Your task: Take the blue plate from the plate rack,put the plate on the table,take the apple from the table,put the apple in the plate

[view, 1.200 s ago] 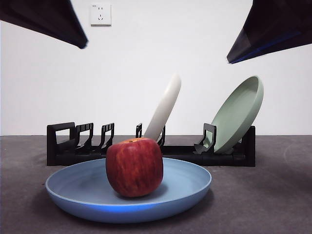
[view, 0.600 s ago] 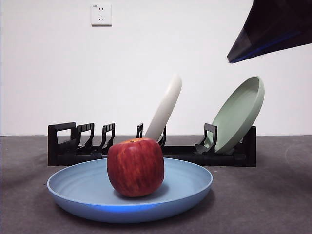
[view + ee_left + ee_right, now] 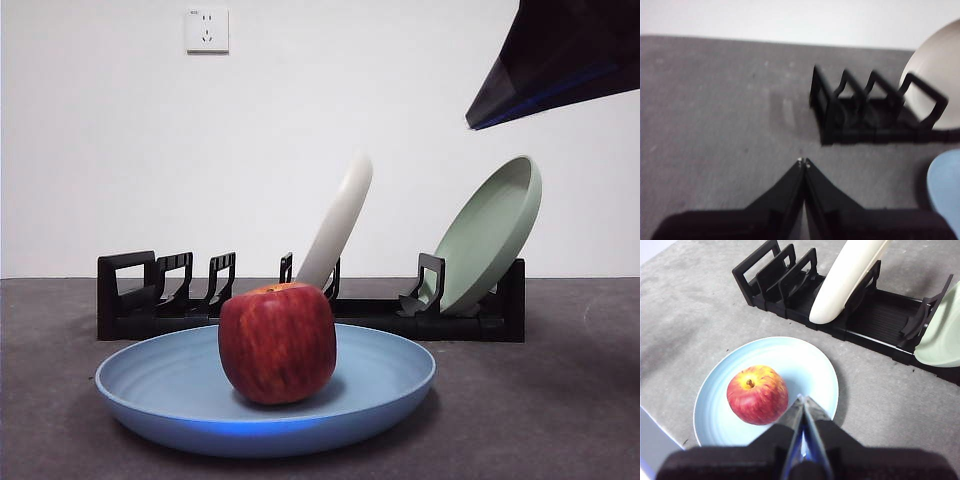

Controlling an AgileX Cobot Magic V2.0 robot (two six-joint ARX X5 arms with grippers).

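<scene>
The blue plate [image 3: 390, 375] lies flat on the dark grey table [image 3: 540, 410] in front of the plate rack [image 3: 150, 300]. The dark red apple [image 3: 277, 342] sits in the plate; both also show in the right wrist view, the apple [image 3: 757, 394] on the plate [image 3: 805, 370]. My right gripper [image 3: 801, 402] is shut and empty, raised above the plate's near rim; it shows as a dark tip at the top right of the front view [image 3: 560, 60]. My left gripper [image 3: 803, 163] is shut and empty, over bare table beside the rack's end [image 3: 860, 112].
The rack holds a cream-white plate [image 3: 340, 215] leaning in the middle and a pale green plate [image 3: 490, 235] leaning at its right end. A white wall socket [image 3: 207, 30] is on the back wall.
The dark arm tip at the top left of the front view has gone out of view. The plate, the apple and the other arm have not moved.
</scene>
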